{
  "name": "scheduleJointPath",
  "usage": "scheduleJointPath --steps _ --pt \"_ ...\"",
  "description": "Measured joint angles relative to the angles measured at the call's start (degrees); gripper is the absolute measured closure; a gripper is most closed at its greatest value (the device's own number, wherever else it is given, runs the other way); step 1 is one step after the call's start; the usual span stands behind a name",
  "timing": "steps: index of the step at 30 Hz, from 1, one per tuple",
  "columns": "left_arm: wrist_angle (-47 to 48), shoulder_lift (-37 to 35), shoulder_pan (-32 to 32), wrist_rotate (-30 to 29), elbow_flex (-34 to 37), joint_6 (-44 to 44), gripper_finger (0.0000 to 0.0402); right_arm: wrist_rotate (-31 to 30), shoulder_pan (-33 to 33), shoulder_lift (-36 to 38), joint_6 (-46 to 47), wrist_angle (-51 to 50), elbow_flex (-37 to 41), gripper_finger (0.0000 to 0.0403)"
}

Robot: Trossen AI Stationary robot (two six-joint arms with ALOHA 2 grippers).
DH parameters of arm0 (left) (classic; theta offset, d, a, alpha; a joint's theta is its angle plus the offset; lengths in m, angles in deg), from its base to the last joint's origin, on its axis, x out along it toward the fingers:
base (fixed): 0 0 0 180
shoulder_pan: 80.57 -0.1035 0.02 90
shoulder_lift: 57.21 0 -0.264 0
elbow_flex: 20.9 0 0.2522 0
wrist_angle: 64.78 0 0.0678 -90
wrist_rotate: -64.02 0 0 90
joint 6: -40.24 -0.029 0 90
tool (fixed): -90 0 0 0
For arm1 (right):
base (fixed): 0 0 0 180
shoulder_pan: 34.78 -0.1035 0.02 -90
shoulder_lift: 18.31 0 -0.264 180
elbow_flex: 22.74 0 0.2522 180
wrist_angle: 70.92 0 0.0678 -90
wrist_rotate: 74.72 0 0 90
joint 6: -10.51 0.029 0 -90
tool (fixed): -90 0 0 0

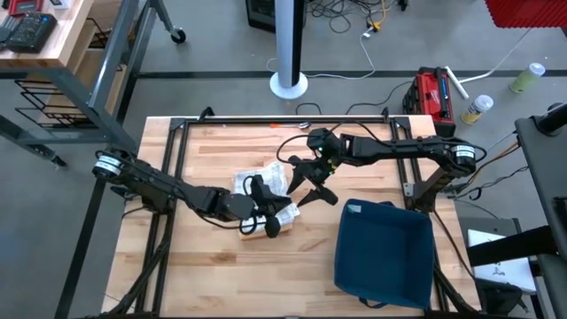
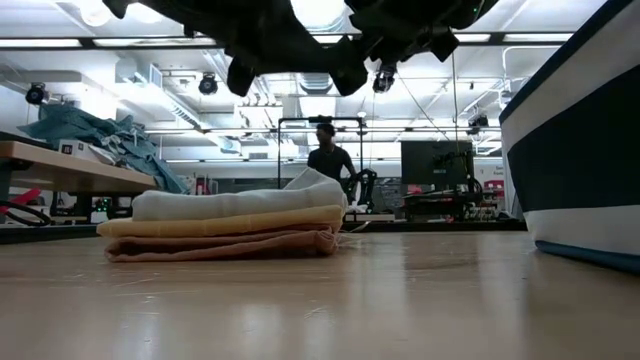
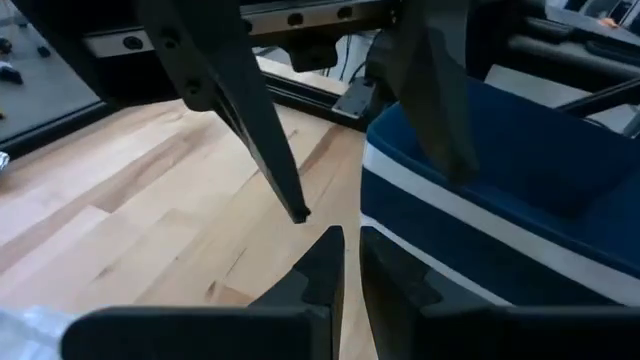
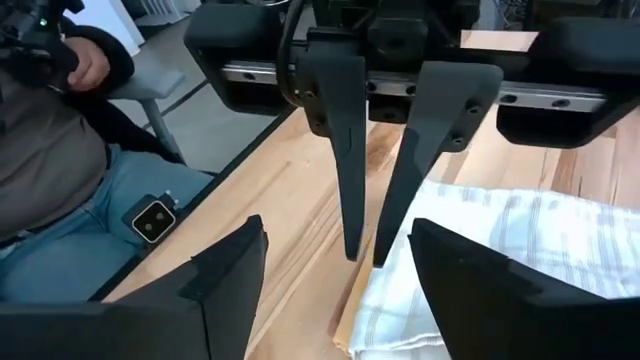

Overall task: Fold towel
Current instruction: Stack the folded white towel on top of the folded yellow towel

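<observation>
**Ana:** Which step of the fold does this show?

**Ben:** Judged from the layout, a late one. The towel (image 1: pixel 261 182) lies at the middle of the high view on the wooden tabletop (image 1: pixel 204 266), and in the low view it reads as a neat stack of white, yellow and peach layers. The left end effector (image 1: pixel 270 221) hangs over the stack's lower right edge, fingers clenched on nothing visible. The right end effector (image 1: pixel 312 186) hovers just right of the stack, fingers spread and empty.

**Ana:** What would the next move call for?

**Ben:** Probably a final tidy or pulling both arms clear, keeping the layers undisturbed.

**Ana:** Anything hard to make out?

**Ben:** The left arm covers part of the stack from above. A blue bin (image 1: pixel 385 252) sits at lower right; its inside looks empty. A person (image 2: pixel 330 155) shows beyond the tabletop.
</observation>
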Motion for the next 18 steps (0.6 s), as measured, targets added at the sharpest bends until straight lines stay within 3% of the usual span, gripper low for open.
scheduleJointPath --steps 4,9,18 --pt "1.34 0.00 -0.54 -0.14 0.00 -2.25 0.0374 0.02 0.00 0.00 0.01 0.12 0.03 0.0154" --pt "1.56 0.02 -0.79 -4.69 0.02 -3.85 0.0374 0.07 -0.27 -0.12 0.61 1.20 0.06 0.0146" --pt "7.71 -0.31 -0.74 -3.29 0.13 -0.68 0.0384 0.12 -1.40 -0.42 14.25 3.29 0.06 0.0156"
